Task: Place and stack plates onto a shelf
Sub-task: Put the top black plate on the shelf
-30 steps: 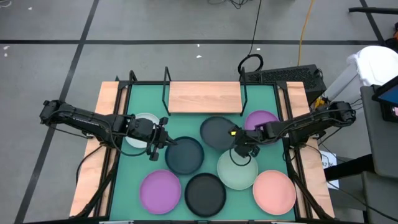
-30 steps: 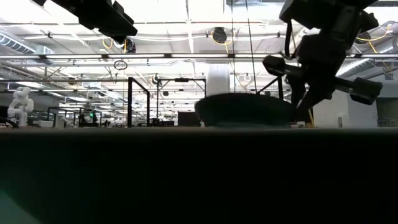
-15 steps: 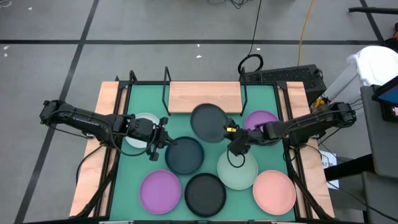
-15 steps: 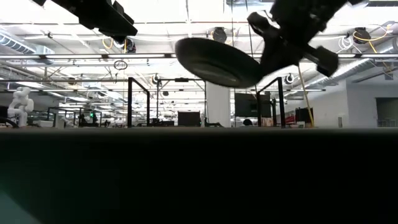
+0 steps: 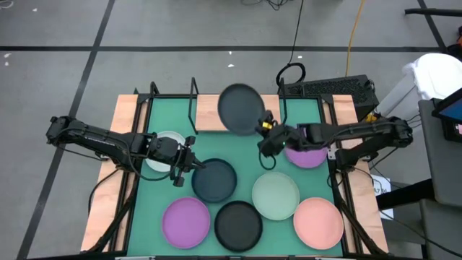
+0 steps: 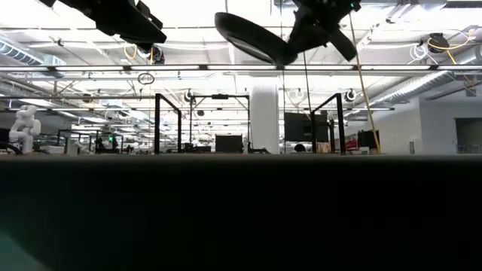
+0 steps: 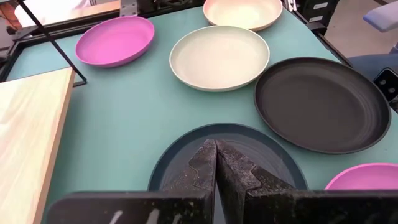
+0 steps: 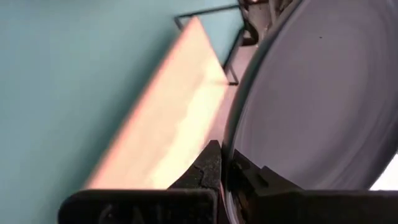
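Note:
My right gripper is shut on the dark grey plate and holds it in the air over the right part of the shelf, a light-wood board in a black wire frame at the table's far edge. The low view shows this plate high and tilted. My left gripper hangs shut above the left rim of the dark teal plate, which lies flat on the green mat; its shut fingers touch nothing. My right gripper pinches the dark grey plate's rim between its two fingers, one on each face, at the side toward the table's right and near edges. The fingers come from the right, slanting down. The plate is lifted clear and tilted, reaching away toward the shelf.
Flat on the mat lie a white plate under my left arm, a purple plate, a black plate, a pale mint plate, a salmon plate and a second purple plate under my right arm. Black shelf posts stand upright.
My right gripper has risen and gone toward the table's far edge, tipping up as it went. The dark grey plate, which was held just above the mat, is lifted clear, tilted, and now hangs over the shelf board.

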Tool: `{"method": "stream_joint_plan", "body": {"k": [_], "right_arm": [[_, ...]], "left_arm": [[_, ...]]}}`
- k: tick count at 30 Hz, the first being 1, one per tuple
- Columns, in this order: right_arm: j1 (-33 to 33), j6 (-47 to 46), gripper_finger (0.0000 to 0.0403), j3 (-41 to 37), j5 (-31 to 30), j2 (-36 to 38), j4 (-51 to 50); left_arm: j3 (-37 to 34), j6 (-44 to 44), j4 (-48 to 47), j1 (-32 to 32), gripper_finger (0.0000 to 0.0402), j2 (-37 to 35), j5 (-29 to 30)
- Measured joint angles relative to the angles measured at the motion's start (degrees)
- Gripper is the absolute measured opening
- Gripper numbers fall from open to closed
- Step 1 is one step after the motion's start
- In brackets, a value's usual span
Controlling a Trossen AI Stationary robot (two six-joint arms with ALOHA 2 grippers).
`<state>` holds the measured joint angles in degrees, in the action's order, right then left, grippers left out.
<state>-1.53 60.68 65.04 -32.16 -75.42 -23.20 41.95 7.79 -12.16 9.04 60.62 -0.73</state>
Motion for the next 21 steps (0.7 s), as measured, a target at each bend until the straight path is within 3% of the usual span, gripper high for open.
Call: {"method": "stream_joint_plan", "body": {"k": [15,21], "right_arm": [[10.23,5.20,0.0000,4.24,-0.35,-1.41,-0.63],[13.49,3.59,0.0000,4.24,5.44,-6.37,-2.54]], "left_arm": [[0.00,-0.03,0.06,0.00,0.0012,0.00,0.81],[0.02,0.15,0.46,0.00,0.0012,-0.01,0.81]]}}
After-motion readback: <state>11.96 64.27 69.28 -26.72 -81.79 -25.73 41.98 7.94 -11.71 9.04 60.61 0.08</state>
